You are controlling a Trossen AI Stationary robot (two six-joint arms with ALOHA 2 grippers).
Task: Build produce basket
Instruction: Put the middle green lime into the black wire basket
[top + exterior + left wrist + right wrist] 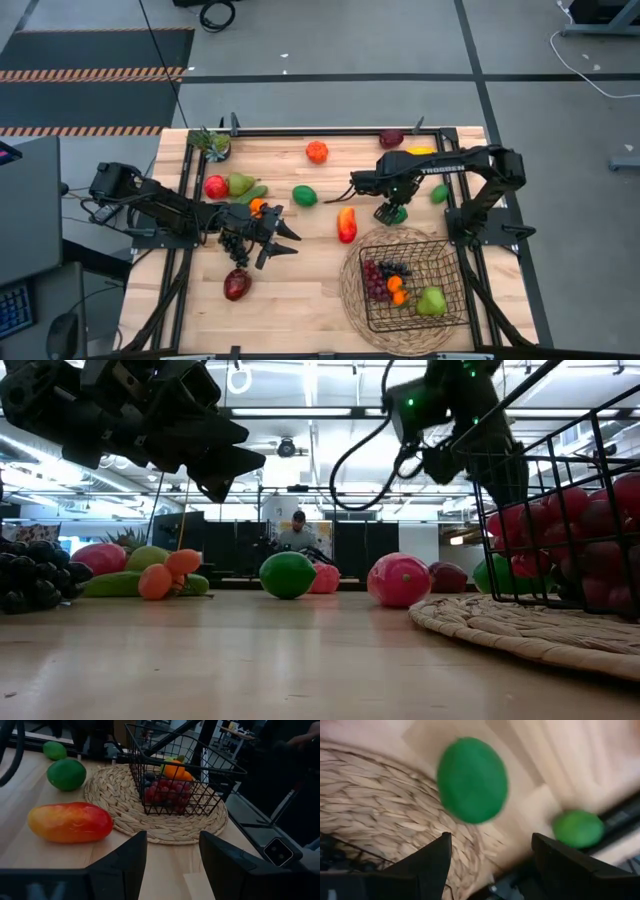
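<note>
Two tools hang over the counter (300,290), and neither holds anything. The left tool (283,240) sits near the counter's nine o'clock side with its fingers parted around bare air, just beside a dark grape bunch (234,243). The right tool (388,213) hovers at about two o'clock, fingers spread wide, directly above a round green fruit (472,780) that lies just off the edge of the woven mat (352,290); whether the tool touches the fruit I cannot tell.

The basket (448,290) stands on that mat at roughly five o'clock, carrying red grapes (376,280), small orange pieces (396,288) and a green pear (431,300).

The left wrist view shows the red-and-yellow mango (70,822) lying just beside the mat's rim. The low view shows a person (298,532) in the room beyond the counter.
</note>
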